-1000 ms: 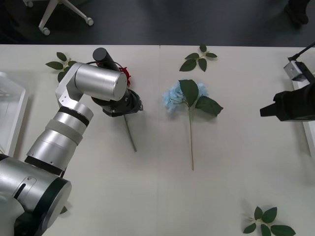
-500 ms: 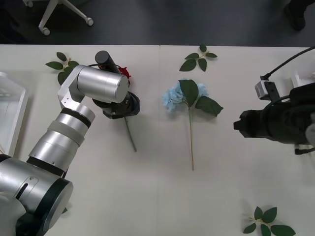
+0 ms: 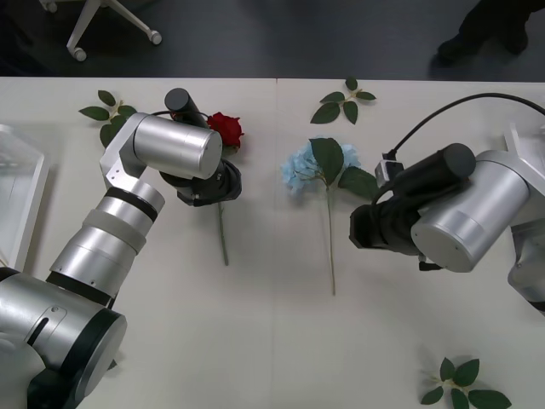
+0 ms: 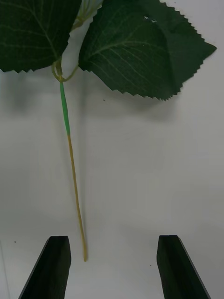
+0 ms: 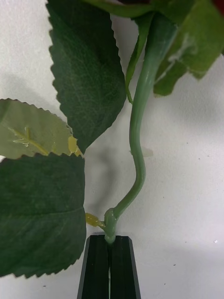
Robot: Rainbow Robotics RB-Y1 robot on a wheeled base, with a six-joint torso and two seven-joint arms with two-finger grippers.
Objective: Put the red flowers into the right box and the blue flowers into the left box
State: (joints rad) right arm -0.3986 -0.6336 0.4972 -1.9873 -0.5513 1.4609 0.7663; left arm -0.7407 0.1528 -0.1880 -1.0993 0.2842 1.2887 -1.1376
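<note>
right claw (image 4: 112, 266) fingers spread | blue flower stem (image 4: 74, 187) tip below them | table (image 4: 154, 177)

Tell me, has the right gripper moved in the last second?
Yes. The right gripper has swung in from the table's right edge toward the blue flower, hovering open by its stem.

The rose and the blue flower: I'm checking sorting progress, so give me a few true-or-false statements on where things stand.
1. The left pincer is shut on the rose stem. True.
2. The right pincer grips the blue flower. False: it is open, with the stem tip below its fingers.
3. The blue flower lies on the table. True.
4. The rose is in the left box. False: it is over the table.
</note>
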